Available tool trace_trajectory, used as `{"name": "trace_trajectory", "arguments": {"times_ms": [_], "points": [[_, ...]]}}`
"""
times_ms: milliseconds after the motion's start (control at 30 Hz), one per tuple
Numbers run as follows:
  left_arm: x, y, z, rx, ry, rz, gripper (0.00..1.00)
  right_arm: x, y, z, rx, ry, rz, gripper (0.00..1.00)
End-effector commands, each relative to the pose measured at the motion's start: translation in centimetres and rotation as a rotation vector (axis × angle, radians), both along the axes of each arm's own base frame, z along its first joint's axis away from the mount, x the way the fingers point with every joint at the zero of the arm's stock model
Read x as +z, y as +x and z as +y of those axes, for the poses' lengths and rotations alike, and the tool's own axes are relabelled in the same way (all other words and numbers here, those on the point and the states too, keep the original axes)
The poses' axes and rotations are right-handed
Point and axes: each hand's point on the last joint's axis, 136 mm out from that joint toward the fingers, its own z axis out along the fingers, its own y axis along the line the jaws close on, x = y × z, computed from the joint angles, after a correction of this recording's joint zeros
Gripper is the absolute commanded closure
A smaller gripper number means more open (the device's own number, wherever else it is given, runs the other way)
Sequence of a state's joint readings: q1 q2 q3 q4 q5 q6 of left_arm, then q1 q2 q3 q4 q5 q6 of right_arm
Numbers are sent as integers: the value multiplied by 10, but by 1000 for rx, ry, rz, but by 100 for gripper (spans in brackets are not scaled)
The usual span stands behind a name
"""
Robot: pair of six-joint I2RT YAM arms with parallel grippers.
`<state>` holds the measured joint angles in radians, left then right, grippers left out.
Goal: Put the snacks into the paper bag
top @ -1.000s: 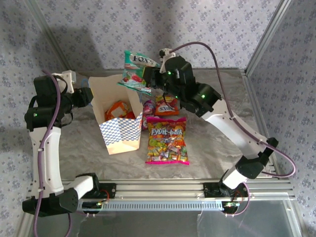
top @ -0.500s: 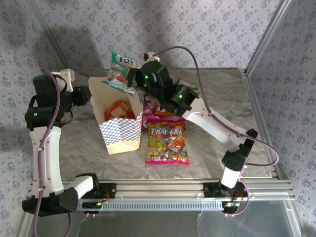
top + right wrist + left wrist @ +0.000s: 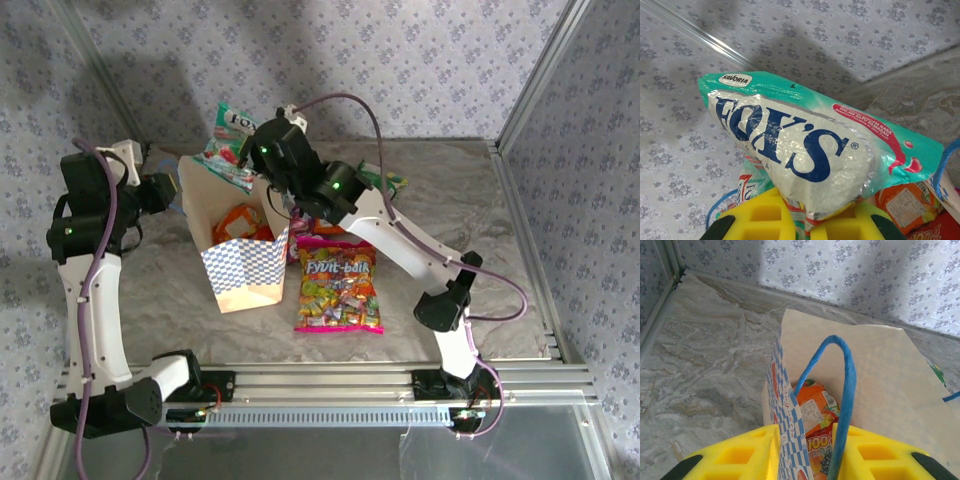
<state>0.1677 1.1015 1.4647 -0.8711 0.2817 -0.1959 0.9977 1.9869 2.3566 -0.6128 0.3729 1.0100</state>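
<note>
Top view: my right arm reaches long and leftward, right pincer [image 3: 248, 152] pinching the teal packet [image 3: 224, 135], which hangs just beyond it by the paper bag's [image 3: 243, 275] far rim. A second ago it was further right. My left arm stands bent, left pincer [image 3: 172, 192] at the bag's left wall.

Left wrist: bag wall and blue handle [image 3: 846, 390] between my fingers. Clamped? Can't tell.

Right wrist: packet squeezed tight, straight ahead.

We've got the paper bag [image 3: 245, 272] upright and open, orange packet [image 3: 238, 222] inside; teal packet [image 3: 224, 150] aloft over its far rim; pink bag [image 3: 339, 285] flat beside it.
</note>
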Motion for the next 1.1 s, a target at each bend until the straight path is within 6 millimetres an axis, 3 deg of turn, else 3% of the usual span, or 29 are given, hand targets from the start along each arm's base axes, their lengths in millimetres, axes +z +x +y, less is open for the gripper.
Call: {"name": "trace_trajectory", "arguments": {"times_ms": [0,400,533,1067], "points": [[5,0,0,-2,-21,-27,67,13,-1,-2,-67,75,18,100],[0,2,-2,-12,-53,-23,84,-13,-1,10,-123,103,110,100],[-4,-2,-2,-11,-56,-20,85,-22,-2,11,-157,122,146,100],[-7,-4,-5,-21,-75,-22,86,-50,5,50,-111,138,170,100]]}}
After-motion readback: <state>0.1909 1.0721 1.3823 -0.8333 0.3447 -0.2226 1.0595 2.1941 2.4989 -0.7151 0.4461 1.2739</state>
